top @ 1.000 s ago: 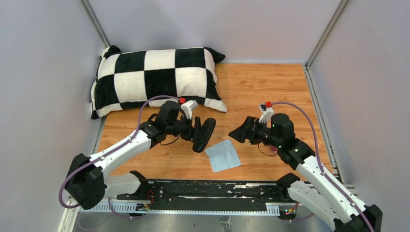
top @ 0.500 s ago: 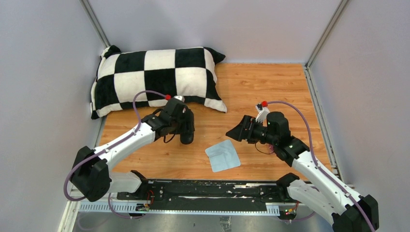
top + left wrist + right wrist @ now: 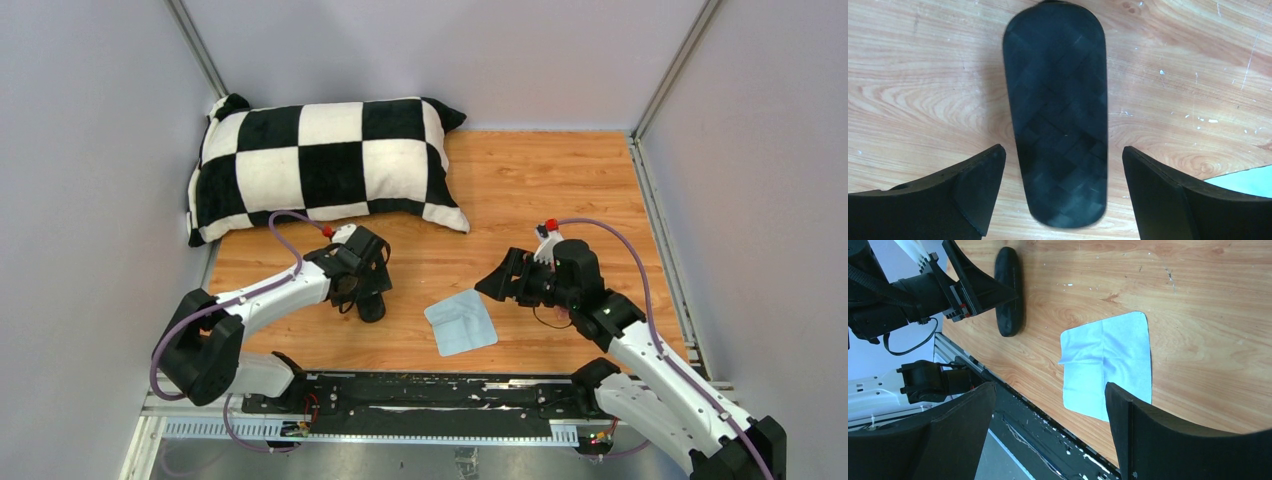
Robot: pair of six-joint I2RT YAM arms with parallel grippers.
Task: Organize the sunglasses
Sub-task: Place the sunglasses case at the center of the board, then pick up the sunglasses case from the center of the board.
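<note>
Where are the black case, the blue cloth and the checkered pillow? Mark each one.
black case (image 3: 1058, 115): left wrist view, middle of its woven top.
blue cloth (image 3: 1108, 365): right wrist view, centre of the fabric.
checkered pillow (image 3: 330, 170): top external view, a black square near its middle.

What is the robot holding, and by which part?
Nothing is held: left gripper open, straddling the black case without touching; right gripper open near the blue cloth.

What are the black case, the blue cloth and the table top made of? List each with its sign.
Black case: seemingly matte faux leather or plastic, embossed with a woven pattern.
Blue cloth: thin soft fabric, probably microfibre; it shows fold creases.
Table top: wood or wood-look laminate, with visible grain and knots.
</note>
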